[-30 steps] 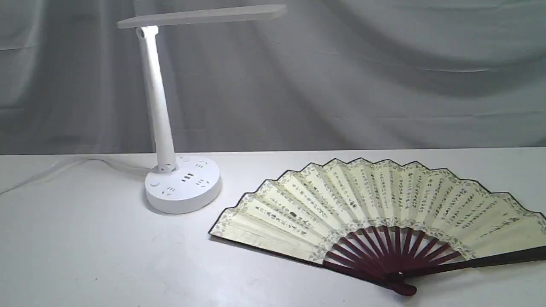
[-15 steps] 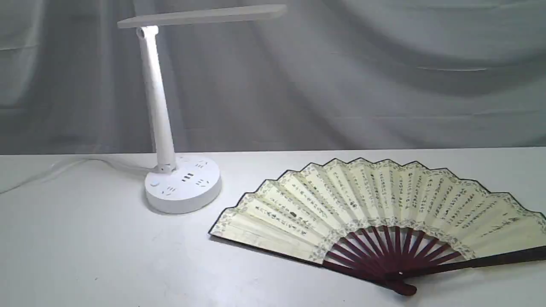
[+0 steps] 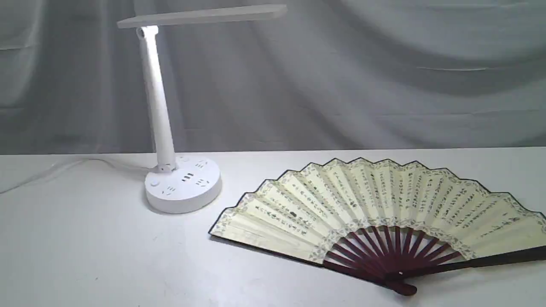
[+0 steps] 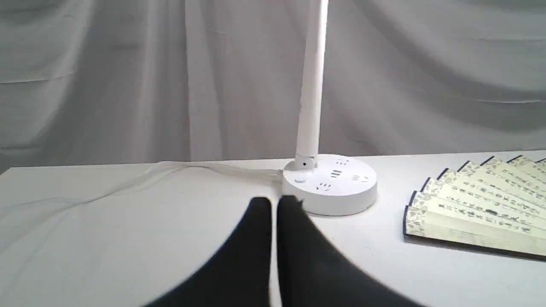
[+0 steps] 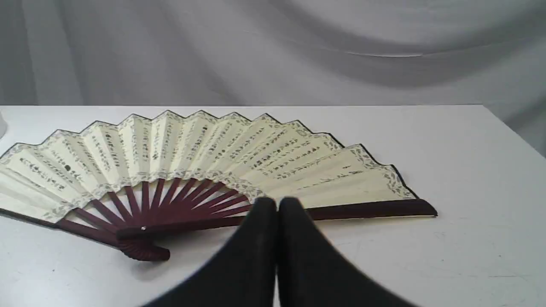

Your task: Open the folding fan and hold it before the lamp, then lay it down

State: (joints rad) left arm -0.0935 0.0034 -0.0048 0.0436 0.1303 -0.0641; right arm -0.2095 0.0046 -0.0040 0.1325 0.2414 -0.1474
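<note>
Plainly, the folding fan [image 3: 375, 209] lies spread open and flat on the white table [image 3: 85, 256], calligraphy side up. In the exterior view it fills the table from about three to five o'clock. Its maroon ribs gather at a pivot at the fan's own six o'clock, nearest the camera, and the cream leaf arches away toward twelve. One dark guard runs toward three o'clock and passes out of the picture's edge; the other points toward nine.

The lamp [image 3: 158, 106] stands at about ten o'clock from the fan's pivot. Its round base with sockets and buttons sits near the fan's nine o'clock corner but apart from it. The slim stem rises with a slight lean, and the flat bar head reaches out toward three o'clock, high above the table. A pale cable [image 3: 55, 170] trails from the base toward nine o'clock across the tabletop. A grey draped curtain [image 3: 384, 76] closes off the whole far side.

Neither arm shows in the exterior view. In the left wrist view the left gripper [image 4: 274, 204] has its black jaws drawn together to a thin slit with nothing between them; the lamp base stands just beyond its tips. In the right wrist view the right gripper [image 5: 277, 204] is likewise closed on nothing. Its tips overlap the fan's three o'clock guard in the picture; they are well above it and do not touch it.
</note>
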